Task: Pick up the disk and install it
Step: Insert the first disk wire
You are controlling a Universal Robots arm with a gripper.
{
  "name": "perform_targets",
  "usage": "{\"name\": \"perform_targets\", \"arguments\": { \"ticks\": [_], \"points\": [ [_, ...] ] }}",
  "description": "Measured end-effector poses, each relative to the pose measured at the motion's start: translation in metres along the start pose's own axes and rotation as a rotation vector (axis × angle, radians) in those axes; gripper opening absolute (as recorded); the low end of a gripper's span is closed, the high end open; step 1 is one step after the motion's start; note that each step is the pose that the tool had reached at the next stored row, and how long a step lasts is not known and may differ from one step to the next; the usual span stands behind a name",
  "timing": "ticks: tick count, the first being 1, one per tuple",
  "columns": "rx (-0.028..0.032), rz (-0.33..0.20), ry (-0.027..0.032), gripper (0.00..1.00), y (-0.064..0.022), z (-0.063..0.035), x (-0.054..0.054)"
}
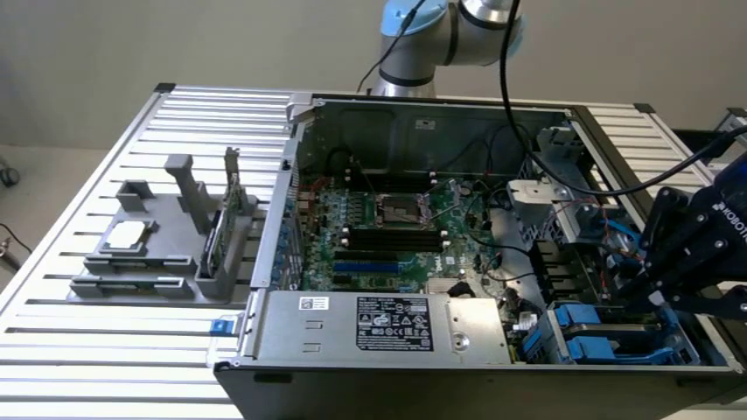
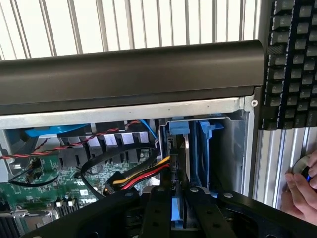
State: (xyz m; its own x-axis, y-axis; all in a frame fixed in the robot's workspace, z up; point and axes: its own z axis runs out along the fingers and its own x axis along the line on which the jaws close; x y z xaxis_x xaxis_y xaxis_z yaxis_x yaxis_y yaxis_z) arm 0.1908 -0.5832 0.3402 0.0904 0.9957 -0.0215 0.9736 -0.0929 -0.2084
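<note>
The disk (image 2: 177,215) is gripped edge-on by the claw (image 2: 176,194), closed on its blue carrier at the drive bay (image 1: 596,337) of the open computer case (image 1: 350,385). The case is borne by a slatted counter (image 1: 70,350); a plain grey wall (image 1: 175,44) is seen behind.

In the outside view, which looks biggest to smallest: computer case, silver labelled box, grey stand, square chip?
1. computer case
2-3. grey stand and silver labelled box, too alike to rank
4. square chip
</note>
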Motion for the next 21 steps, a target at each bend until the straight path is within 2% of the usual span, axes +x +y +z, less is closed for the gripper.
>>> {"name": "perform_targets", "arguments": {
  "ticks": [6, 15, 21],
  "points": [
    [-0.0002, -0.010, -0.0028, 0.17, 0.0007, 0.0009, 0.0006],
    [-0.0014, -0.061, -0.0139, 0.17, 0.0012, 0.0012, 0.0013],
    [-0.0019, -0.084, -0.0188, 0.17, 0.0014, 0.0017, 0.0021]
  ]
}}
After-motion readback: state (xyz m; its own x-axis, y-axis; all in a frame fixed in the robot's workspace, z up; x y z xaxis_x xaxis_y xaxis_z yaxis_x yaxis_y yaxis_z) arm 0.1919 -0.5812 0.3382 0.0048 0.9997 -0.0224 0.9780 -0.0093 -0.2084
